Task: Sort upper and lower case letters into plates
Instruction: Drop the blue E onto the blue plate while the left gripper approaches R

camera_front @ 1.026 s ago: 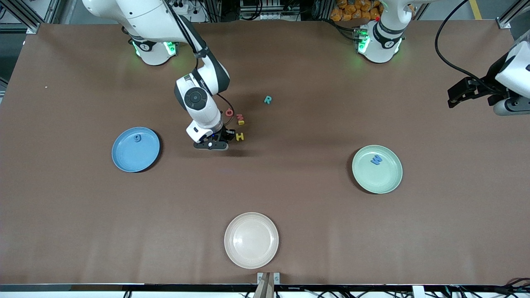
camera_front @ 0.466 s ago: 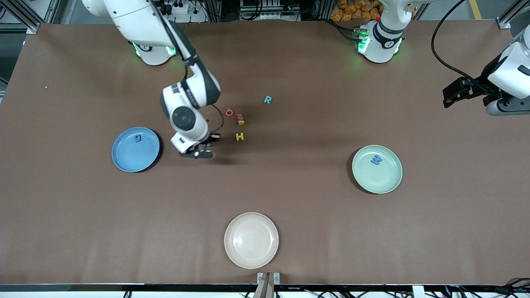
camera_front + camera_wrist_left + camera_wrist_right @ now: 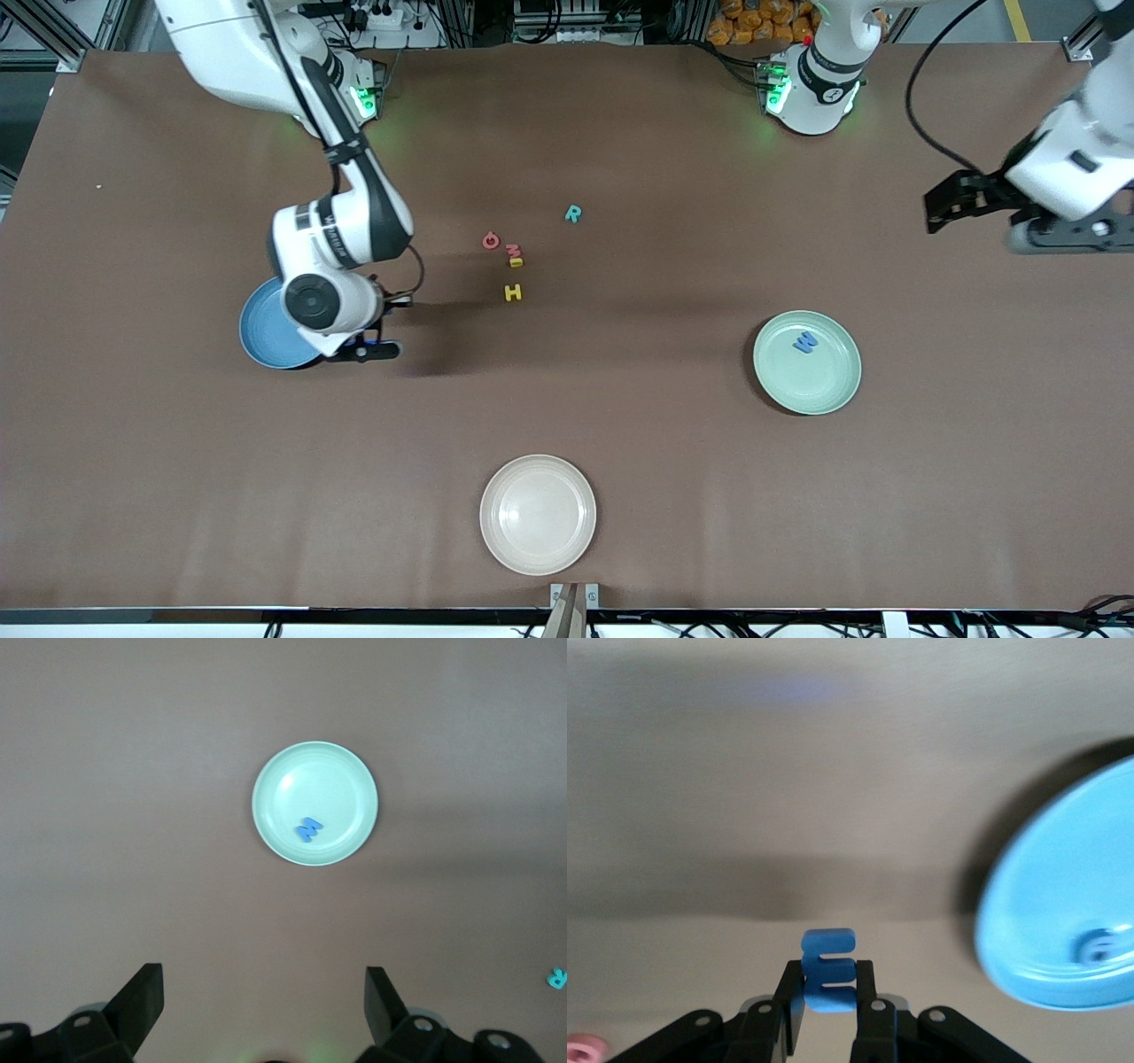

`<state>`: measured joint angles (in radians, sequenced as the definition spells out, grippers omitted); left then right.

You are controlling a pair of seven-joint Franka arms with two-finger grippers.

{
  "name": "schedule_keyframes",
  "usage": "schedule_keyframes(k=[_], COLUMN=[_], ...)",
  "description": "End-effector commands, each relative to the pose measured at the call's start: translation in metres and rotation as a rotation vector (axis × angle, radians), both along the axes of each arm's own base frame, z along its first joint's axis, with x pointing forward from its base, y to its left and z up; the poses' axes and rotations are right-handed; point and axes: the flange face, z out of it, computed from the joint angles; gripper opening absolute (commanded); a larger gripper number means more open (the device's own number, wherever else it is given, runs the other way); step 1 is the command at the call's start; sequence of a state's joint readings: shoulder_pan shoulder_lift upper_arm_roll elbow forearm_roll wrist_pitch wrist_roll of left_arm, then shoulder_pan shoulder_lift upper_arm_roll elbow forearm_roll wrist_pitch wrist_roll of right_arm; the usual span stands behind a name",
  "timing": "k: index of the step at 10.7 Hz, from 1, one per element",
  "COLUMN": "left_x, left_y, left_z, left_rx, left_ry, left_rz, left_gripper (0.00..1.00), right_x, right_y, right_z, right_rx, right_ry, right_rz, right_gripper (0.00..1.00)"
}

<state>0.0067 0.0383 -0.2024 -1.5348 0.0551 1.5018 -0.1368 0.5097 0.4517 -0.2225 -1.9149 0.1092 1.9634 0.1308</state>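
My right end effector point(image 3: 830, 1010) is clamped on a small blue letter point(image 3: 828, 971), held in the air over the worktop point(image 3: 620, 496) just beside the rim of the bright blue plate point(image 3: 259, 337); a blue g point(image 3: 1097, 948) lies in that plate. My left end effector point(image 3: 264, 1014) waits with fingers spread wide and empty, high over the left arm's end of the worktop. A blue W point(image 3: 805, 342) lies in the mint green plate point(image 3: 828, 390). On the bare worktop sit a pink Q point(image 3: 492, 240), a pink letter point(image 3: 513, 251), a small yellow letter point(image 3: 516, 262), a yellow H point(image 3: 513, 292) and a teal R point(image 3: 573, 213). The cream plate point(image 3: 538, 514) lies nearest the front camera.
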Motion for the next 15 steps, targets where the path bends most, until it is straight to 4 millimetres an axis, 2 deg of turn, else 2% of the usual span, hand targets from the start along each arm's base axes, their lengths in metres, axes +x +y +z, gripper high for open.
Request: schedule_keyframes(k=[1, 3, 4, 6, 7, 8, 10, 12, 14, 15], left_x=[0.003, 0.001, -0.004, -0.021, -0.033, -0.044, -0.074, -0.108, -0.124, -0.131], left_y=[-0.059, -0.114, -0.14, -0.19, -0.216, -0.237, -0.266, -0.292, -0.304, -0.311], left_z=[-0.023, -0.049, -0.062, -0.09, -0.104, -0.12, -0.15, -0.184, -0.204, -0.216], left_rx=[-0.024, -0.039, -0.042, -0.033, -0.042, -0.055, -0.053, -0.049, -0.051, -0.061], left_ry=[0.014, 0.036, 0.045, 0.059, 0.063, 0.059, 0.073, 0.07, 0.075, 0.081], left_rz=[0.012, -0.026, -0.049, -0.034, -0.055, -0.068, -0.057, -0.006, 0.019, 0.014], left_gripper=[1.0, 1.0, 1.0, 1.0, 1.0, 1.0, 1.0, 1.0, 1.0, 1.0], right_x=[0.009, 0.02, 0.027, 0.023, 0.021, 0.021, 0.02, 0.02, 0.021, 0.02], right_y=[-0.041, -0.089, -0.123, -0.124, -0.12, -0.119, -0.124, -0.12, -0.127, -0.125], right_z=[0.008, 0.007, 0.003, -0.013, -0.019, -0.025, -0.033, -0.033, -0.034, -0.035], right_rx=[0.006, -0.016, -0.004, 0.001, 0.0, 0.004, 0.008, 0.006, 0.005, 0.005], right_ry=[0.025, 0.022, 0.005, 0.007, -0.006, 0.0, 0.013, 0.012, 0.005, 0.006], right_rz=[0.077, 0.125, 0.1, 0.127, 0.139, 0.155, 0.164, 0.165, 0.146, 0.151], right_gripper=[0.07, 0.08, 0.1, 0.24, 0.37, 0.99, 1.0, 1.0, 1.0, 1.0])
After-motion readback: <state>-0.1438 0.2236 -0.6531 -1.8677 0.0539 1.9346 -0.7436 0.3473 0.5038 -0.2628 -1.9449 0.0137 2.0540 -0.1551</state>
